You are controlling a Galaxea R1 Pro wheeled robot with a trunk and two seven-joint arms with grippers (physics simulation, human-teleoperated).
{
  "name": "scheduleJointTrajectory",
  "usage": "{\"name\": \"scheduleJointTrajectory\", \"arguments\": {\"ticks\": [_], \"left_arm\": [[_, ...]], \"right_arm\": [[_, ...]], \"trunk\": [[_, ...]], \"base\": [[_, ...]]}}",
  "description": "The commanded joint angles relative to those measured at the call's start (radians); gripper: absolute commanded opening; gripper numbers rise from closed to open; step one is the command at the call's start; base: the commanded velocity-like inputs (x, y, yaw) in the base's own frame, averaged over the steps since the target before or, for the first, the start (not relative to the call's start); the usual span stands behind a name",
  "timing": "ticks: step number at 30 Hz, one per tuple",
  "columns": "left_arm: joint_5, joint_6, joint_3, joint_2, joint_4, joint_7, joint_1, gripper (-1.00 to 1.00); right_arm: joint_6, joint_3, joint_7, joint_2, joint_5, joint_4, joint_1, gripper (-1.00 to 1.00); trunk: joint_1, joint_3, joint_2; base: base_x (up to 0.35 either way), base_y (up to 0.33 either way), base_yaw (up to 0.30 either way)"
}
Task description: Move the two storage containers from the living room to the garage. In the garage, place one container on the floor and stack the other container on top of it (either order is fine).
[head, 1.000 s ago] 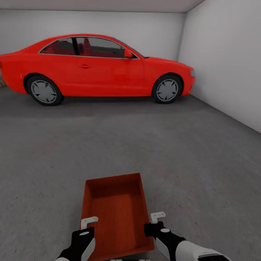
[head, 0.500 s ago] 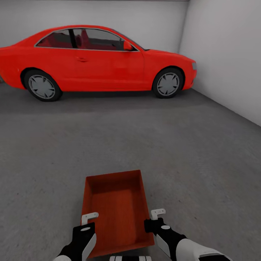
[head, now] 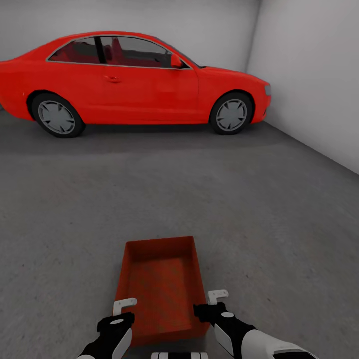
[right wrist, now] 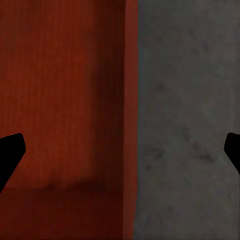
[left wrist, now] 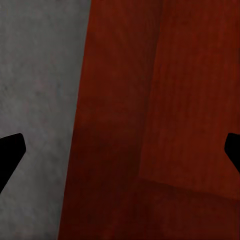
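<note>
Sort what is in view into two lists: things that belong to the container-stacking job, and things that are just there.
Belongs to the job:
- storage container, orange-red, open-topped, between the two pincers
- concrete floor of the garage
- left pincer, open, straddling the container's side wall
- right pincer, open, straddling the opposite wall

Just there:
- red car, parked along the far wall
- white walls

Rough dark-grey concrete floor point(head: 209, 199) spreading wide, plain white back wall point(head: 209, 35), plain white side wall point(head: 314, 80) meeting it at a corner, glossy red two-door coupe car point(head: 134, 82) parked along the back wall
</note>
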State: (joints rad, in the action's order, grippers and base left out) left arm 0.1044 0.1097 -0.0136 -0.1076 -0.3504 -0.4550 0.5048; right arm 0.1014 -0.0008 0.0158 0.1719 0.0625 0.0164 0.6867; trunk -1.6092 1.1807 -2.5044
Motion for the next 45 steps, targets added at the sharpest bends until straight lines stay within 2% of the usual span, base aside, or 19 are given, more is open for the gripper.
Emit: {"name": "scheduleJointTrajectory", "arguments": {"ticks": [1,27,45], "left_arm": [[0.009,0.004,-0.002,0.000,-0.002,-0.004,0.000,1.00],[0.009,0.004,-0.002,-0.001,-0.007,-0.004,0.000,1.00],[0.032,0.007,0.000,-0.001,-0.012,-0.005,0.000,1.00]], "right_arm": [[0.003,-0.001,0.001,0.000,0.006,-0.001,0.001,1.00],[0.000,-0.001,0.001,-0.002,0.005,0.001,0.001,1.00],[0.001,-0.002,0.002,-0.001,0.005,0.001,0.001,1.00]], "trunk": [[0.000,0.001,0.000],[0.000,0.001,0.000],[0.008,-0.069,0.004]], "base": [[0.000,0.000,0.000],[0.000,0.000,0.000],[0.000,0.000,0.000]]}}
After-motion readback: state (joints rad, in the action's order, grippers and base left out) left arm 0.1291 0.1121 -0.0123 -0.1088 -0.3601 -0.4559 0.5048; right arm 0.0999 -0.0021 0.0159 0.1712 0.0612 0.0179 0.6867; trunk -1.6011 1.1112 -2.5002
